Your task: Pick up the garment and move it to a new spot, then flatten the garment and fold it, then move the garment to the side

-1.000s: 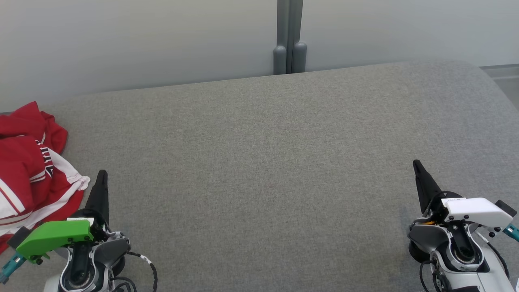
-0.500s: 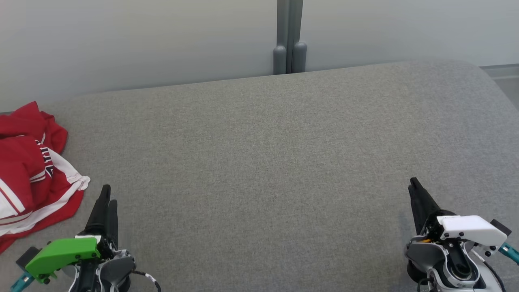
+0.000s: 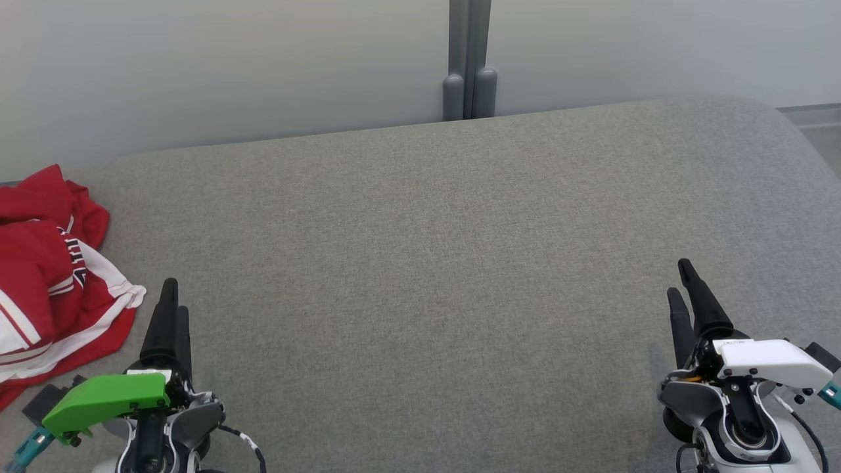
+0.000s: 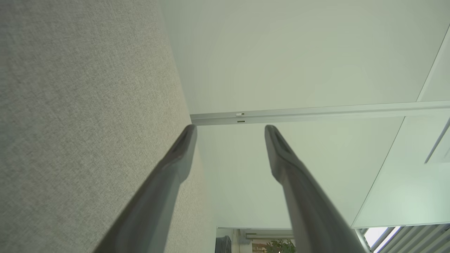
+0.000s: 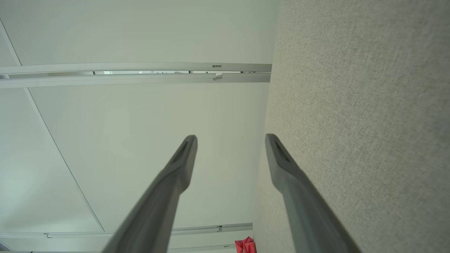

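- The garment [image 3: 46,282], red with white stripes, lies in a crumpled heap at the left edge of the head view, on the grey cushioned surface [image 3: 427,276]. In the right wrist view it is a small red patch [image 5: 245,245] at the bottom centre.
- The left gripper [image 3: 175,297] sits at the lower left of the head view, just beside the heap's white hem but not touching it. Its wrist view shows the fingers [image 4: 175,158] spread, with nothing between them.
- The right gripper [image 3: 679,278] sits at the lower right, well apart from the garment. Its fingers [image 5: 284,168] are likewise spread and empty.
- By my reading, no step looks done: the cloth is bunched, neither flattened nor folded.
- Everything is left: the grasp, the carry to a new spot, flattening, folding, and setting the garment aside.
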You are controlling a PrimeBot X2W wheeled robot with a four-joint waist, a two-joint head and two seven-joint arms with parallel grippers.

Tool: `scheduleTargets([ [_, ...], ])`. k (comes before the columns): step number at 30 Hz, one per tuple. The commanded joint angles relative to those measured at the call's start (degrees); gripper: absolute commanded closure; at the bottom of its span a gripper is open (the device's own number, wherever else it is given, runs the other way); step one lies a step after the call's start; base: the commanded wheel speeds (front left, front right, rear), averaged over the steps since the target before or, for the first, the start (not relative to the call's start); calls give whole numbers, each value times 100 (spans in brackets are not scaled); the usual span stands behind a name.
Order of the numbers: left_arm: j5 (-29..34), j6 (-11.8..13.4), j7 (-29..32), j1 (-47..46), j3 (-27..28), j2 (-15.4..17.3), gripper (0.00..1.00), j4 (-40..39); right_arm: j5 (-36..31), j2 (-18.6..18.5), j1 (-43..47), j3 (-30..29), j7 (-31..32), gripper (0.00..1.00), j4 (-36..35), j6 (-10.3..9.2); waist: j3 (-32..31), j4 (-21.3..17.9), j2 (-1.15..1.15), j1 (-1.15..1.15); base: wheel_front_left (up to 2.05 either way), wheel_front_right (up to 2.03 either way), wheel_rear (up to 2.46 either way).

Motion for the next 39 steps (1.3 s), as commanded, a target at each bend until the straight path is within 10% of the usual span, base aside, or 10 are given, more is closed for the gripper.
scheduleTargets([
  [1,131,-12,-84,-65,-39,27,0,-199,-87,-51,-66,39,-77,0,-232,2,1,1,0,0,0,0,0],
  [39,3918,56,-918,361,-474,46,0,-981,-3461,-541,243,674,-817,0,-1088,4,-39,30,0,0,0,0,0],
])
